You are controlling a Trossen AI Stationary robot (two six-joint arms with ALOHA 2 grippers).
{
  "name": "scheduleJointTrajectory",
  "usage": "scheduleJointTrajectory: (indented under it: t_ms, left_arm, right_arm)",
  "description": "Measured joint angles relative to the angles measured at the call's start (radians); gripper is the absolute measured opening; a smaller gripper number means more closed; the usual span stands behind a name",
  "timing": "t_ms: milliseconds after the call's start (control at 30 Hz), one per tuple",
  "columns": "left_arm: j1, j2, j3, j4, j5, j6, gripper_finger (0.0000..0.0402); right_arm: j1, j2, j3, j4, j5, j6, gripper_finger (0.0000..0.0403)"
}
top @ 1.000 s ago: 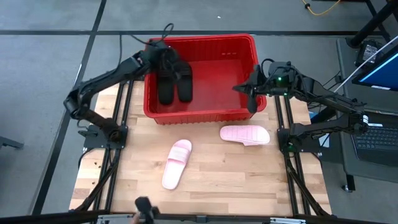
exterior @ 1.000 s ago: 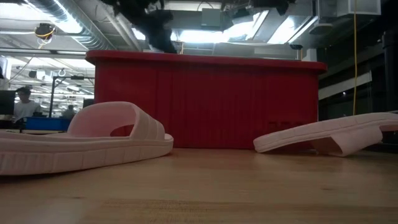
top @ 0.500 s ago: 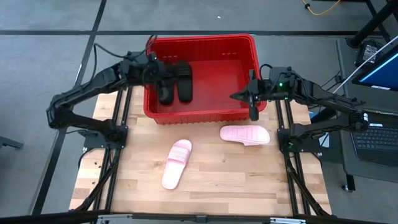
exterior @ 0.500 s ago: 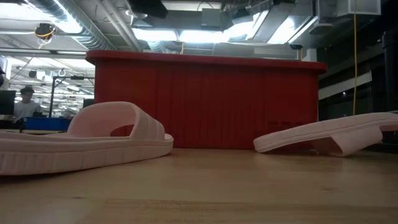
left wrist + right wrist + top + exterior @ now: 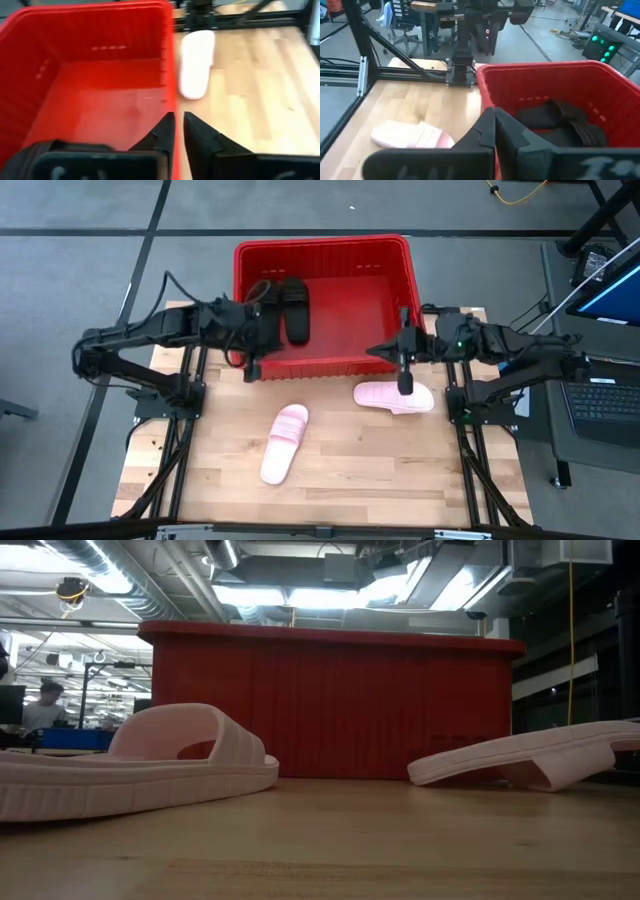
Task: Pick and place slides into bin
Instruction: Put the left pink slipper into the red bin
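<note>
Right gripper (image 5: 402, 366) closed, empty, centre-right, high above ribbed red plastic bin (beside pale pink strapped rubber slide (image 5: 394, 396)); left gripper (image 5: 252, 358) closed too.

I see the pale wooden tabletop (image 5: 350, 470) carrying the red bin (image 5: 322, 365) at 12 o'clock, one pink slide (image 5: 284, 442) at centre, another pink slide (image 5: 393, 396) toward 3 o'clock.
</note>
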Motion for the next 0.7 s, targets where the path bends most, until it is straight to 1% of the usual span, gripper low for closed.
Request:
scheduleJointTrajectory:
  t_ms: [100,233,333,400,467,567,700]
  left_arm:
    - [-0.057,0.0,0.0,0.001,-0.002,-0.015,0.0006]
    - [-0.134,0.0,0.0,-0.001,-0.033,-0.048,0.0003]
    - [-0.204,0.0,0.0,-0.037,-0.053,-0.089,0.0002]
    - [-0.256,0.0,0.0,-0.079,-0.092,-0.127,0.0002]
    - [-0.315,0.005,0.0,-0.118,-0.151,-0.175,0.0002]
    - [-0.405,0.013,0.0,-0.174,-0.225,-0.251,0.0002]
    - [-0.501,0.022,-0.008,-0.206,-0.244,-0.35,0.0003]
  right_arm:
    - [0.069,0.017,0.0,0.003,0.055,0.023,0.0004]
    - [0.157,0.051,0.0,0.007,0.13,0.074,0.0004]
    - [0.219,0.085,0.0,0.022,0.174,0.11,0.0004]
    - [0.259,0.109,0.0,0.042,0.203,0.142,0.0004]
    - [0.295,0.135,0.0,0.059,0.233,0.168,0.0004]
    - [0.343,0.176,0.0,0.091,0.264,0.178,0.0004]
    - [0.384,0.224,0.0,0.151,0.296,0.178,0.0004]
